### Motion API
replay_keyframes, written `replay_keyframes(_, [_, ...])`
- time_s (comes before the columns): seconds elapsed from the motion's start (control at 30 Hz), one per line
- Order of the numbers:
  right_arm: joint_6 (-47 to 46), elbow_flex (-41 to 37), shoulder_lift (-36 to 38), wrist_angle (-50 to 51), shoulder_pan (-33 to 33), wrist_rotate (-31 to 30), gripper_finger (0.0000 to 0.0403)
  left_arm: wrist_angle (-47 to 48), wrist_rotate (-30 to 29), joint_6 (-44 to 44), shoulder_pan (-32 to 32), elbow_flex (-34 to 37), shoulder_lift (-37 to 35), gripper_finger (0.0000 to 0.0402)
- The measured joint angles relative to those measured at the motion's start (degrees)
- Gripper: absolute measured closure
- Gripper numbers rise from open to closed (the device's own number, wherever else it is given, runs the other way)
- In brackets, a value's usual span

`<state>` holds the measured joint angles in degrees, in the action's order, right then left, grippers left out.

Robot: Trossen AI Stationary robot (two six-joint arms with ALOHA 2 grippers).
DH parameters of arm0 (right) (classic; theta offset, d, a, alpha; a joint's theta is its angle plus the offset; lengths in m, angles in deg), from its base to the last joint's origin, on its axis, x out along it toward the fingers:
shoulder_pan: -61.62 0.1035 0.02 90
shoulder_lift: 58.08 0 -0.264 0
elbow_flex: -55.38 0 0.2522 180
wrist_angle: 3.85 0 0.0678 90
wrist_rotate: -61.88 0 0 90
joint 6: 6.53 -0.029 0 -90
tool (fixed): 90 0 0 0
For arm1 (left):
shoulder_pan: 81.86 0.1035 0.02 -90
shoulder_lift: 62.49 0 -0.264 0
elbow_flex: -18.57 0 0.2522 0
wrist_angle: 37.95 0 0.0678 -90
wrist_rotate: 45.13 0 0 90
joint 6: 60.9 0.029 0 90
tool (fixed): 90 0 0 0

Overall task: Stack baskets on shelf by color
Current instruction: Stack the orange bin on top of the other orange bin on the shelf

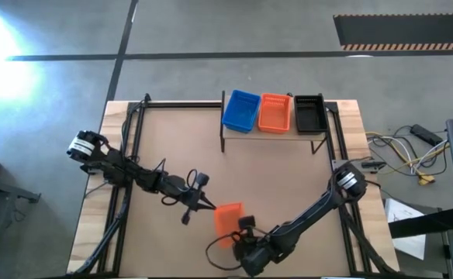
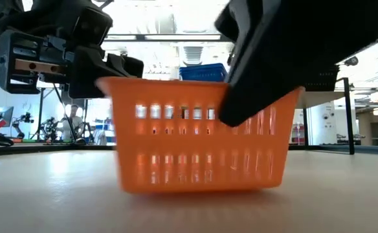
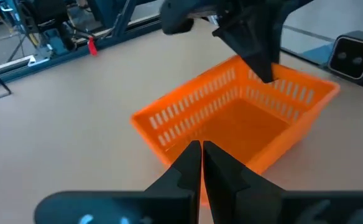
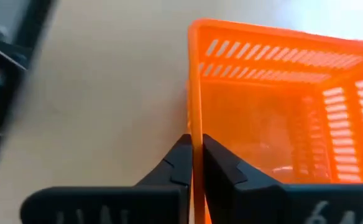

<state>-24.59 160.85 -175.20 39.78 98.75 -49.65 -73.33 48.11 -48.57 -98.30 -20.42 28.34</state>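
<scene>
An orange basket (image 1: 228, 217) is held just over the tabletop near the near edge; it fills the low view (image 2: 199, 136). My left gripper (image 1: 209, 204) is at its left end and my right gripper (image 1: 246, 231) at its near right end, both shut, only the right one on it. The shelf (image 1: 224, 133) stands at the table's far side. It carries a blue basket (image 1: 240, 110), an orange basket (image 1: 274, 112) and a black basket (image 1: 309, 113) side by side. Whether any of these is a stack cannot be told. My left gripper (image 3: 201, 152) is shut on nothing by the orange basket's end wall (image 3: 169, 146), coming slanting down from the table's left. The basket hangs just over the table. My right gripper (image 4: 197, 152) pinches a side wall's rim (image 4: 196, 118) between its two fingers, one inside the basket and one outside. The fingers lie along the wall.
Dark frame rails run along the table's left side (image 1: 129, 132) and right side (image 1: 339, 139). Loose cables (image 1: 413, 159) lie beyond the right edge. A person (image 2: 72, 120) shows far off in the room. Bare tabletop (image 1: 273, 178) lies between the basket and the shelf.
</scene>
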Motion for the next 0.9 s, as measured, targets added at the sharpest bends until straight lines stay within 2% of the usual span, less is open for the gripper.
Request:
replay_keyframes(0.13, [-2.37, -4.31, 5.24, 4.53, 1.17, -7.5, 0.0392, 0.02, -0.81, -0.04, 0.0, 0.1, 0.0, 0.0401])
replay_keyframes(0.27, [-5.12, -8.48, 15.28, 9.55, 4.37, -18.12, 0.0393, -0.08, -1.17, -0.13, 0.0, 0.1, -0.02, 0.0401])
replay_keyframes(0.4, [1.11, -11.77, 25.9, 9.52, 5.92, -27.24, 0.0393, 0.04, -2.23, -0.55, 0.0, 0.12, -0.02, 0.0401])
replay_keyframes(0.5, [8.64, -13.25, 34.39, 10.31, 3.27, -30.99, 0.0393, -0.03, -3.85, -1.6, 0.0, 0.08, -0.04, 0.0401])
replay_keyframes(0.6, [14.71, -14.37, 42.11, 12.84, -2.85, -31.08, 0.0394, -0.16, -5.23, -3.46, 0.0, 0.09, -0.04, 0.0401])
replay_keyframes(0.7, [21.79, -16.26, 49.04, 14.42, -12.71, -28.4, 0.0394, -0.12, -5.61, -5.88, 0.0, 0.18, -0.04, 0.0401])
replay_keyframes(0.9, [34.22, -20.1, 56.05, 14.62, -36.65, -8.95, 0.0394, 0.0, -5.67, -6.91, -0.04, 0.19, -0.04, 0.0401])
